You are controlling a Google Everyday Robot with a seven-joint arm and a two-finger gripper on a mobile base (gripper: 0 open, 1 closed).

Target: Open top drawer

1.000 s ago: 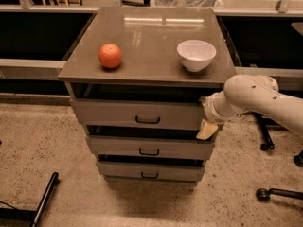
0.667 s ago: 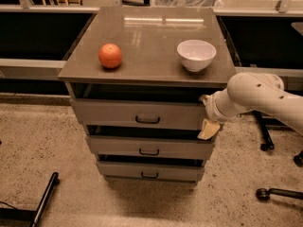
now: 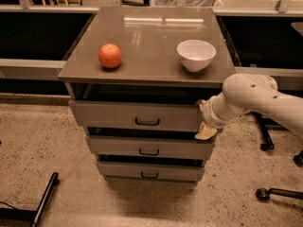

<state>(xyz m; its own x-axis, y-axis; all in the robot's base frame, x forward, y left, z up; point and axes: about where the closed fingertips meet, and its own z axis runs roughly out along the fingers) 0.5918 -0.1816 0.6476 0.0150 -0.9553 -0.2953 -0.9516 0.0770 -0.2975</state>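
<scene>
Far left of the gripper (image 3: 206, 129), a dark bar (image 3: 45, 198) lies on the speckled floor (image 3: 61, 141). There is bare floor between the bar and the grey three-drawer cabinet (image 3: 142, 37). A round orange fruit (image 3: 110, 56) sits on the cabinet top, up and left. The wide grey top drawer (image 3: 109, 115) runs left from the gripper, and its small dark handle (image 3: 147, 122) is well apart from it. A white bowl (image 3: 196, 54) sits just above. The gripper is at the drawer's right end. It is part open. Its white arm (image 3: 255, 96) goes off right.
</scene>
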